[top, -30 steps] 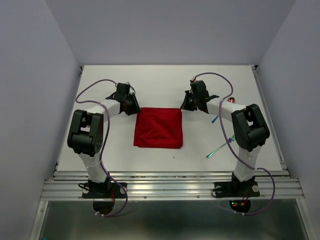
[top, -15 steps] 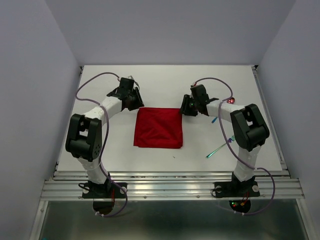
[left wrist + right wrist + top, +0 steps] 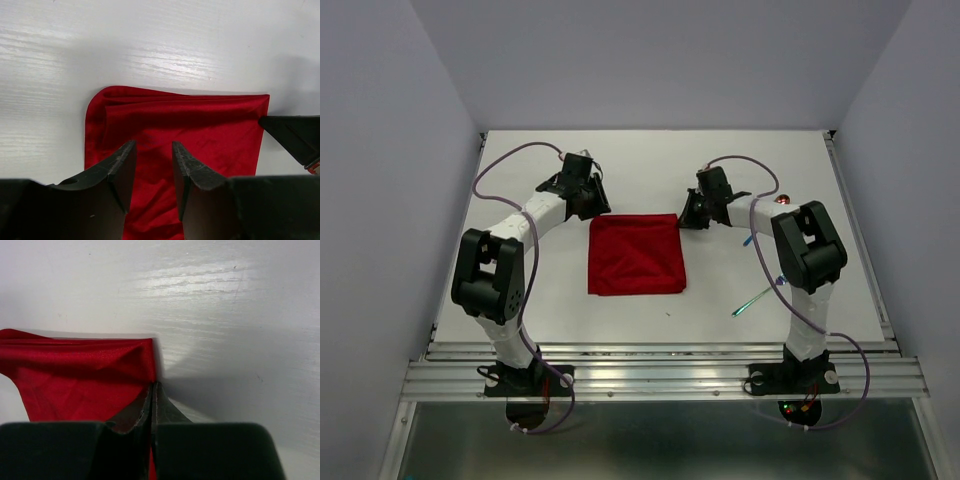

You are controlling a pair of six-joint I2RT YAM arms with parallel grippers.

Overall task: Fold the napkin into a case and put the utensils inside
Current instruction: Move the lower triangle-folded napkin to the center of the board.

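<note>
The red napkin (image 3: 636,254) lies flat on the white table (image 3: 640,165) as a folded, roughly square cloth. My left gripper (image 3: 592,207) is over its far left corner. In the left wrist view that gripper (image 3: 152,146) is open, its fingers straddling the napkin (image 3: 200,120) with only cloth below. My right gripper (image 3: 689,214) is at the far right corner. In the right wrist view it (image 3: 153,386) is shut on the napkin's (image 3: 75,375) edge, with a sliver of red between the jaws. Both utensils lie to the right: the teal fork (image 3: 757,297) and the spoon (image 3: 783,200).
The right arm's elbow (image 3: 807,250) rises over the utensils and hides part of the spoon's handle. The tip of the right gripper (image 3: 295,135) shows at the right edge of the left wrist view. Grey walls close in the table on three sides.
The right gripper has settled onto the napkin's far right corner and closed there. The left gripper shifted slightly toward the far side and stayed open. The napkin has barely moved.
</note>
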